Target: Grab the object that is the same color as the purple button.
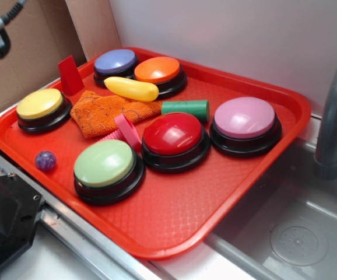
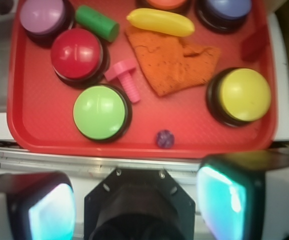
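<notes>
The object, a small glossy dark-purple ball [image 1: 45, 160], lies alone on the red tray [image 1: 174, 227] near its left rim, between the yellow button [image 1: 40, 105] and the green button [image 1: 105, 165]. The wrist view shows the ball [image 2: 165, 138] just inside the tray's near rim. The pale purple button [image 1: 245, 118] stands at the tray's right side. My gripper [image 2: 134, 200] hangs open high above the metal ledge outside that rim, well short of the ball. Nothing sits between its fingers [image 2: 222, 197].
Also on the tray are a red button [image 1: 174, 135], an orange button [image 1: 158, 71], a blue-violet button [image 1: 115, 62], a pink ridged bolt [image 1: 123, 131], an orange cloth [image 1: 107, 111], a yellow banana [image 1: 131, 88], a green cylinder [image 1: 185, 108] and a red block [image 1: 70, 76]. A sink with faucet [image 1: 332, 116] lies right.
</notes>
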You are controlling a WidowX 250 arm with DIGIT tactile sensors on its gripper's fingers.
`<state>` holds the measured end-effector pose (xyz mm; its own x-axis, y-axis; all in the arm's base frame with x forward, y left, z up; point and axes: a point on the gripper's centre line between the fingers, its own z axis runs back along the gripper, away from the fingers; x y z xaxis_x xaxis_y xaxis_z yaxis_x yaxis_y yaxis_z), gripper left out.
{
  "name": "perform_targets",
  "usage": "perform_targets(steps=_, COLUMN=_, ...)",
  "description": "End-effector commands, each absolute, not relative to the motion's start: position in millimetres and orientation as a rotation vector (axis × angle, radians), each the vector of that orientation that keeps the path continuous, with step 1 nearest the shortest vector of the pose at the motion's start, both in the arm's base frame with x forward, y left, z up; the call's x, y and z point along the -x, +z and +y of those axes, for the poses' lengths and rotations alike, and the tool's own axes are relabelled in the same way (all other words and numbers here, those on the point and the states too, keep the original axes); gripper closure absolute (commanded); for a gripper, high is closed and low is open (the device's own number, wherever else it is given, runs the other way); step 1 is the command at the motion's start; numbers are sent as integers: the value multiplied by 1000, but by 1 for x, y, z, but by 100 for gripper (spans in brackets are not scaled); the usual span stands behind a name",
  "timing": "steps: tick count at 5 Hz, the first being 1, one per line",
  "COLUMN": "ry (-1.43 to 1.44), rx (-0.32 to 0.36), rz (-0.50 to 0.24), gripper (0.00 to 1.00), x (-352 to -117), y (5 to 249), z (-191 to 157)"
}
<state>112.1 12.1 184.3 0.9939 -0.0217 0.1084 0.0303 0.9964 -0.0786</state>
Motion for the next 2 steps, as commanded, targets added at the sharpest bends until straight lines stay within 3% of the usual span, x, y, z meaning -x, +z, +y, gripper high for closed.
perform_targets(steps=1, ry=-65, rx=37, rz=-95, gripper=0, x=-119, y=125, z=37)
perform_targets(steps=2, ry=-90, rx=73, rz=-97, gripper=0, x=-120, y=98, z=46)
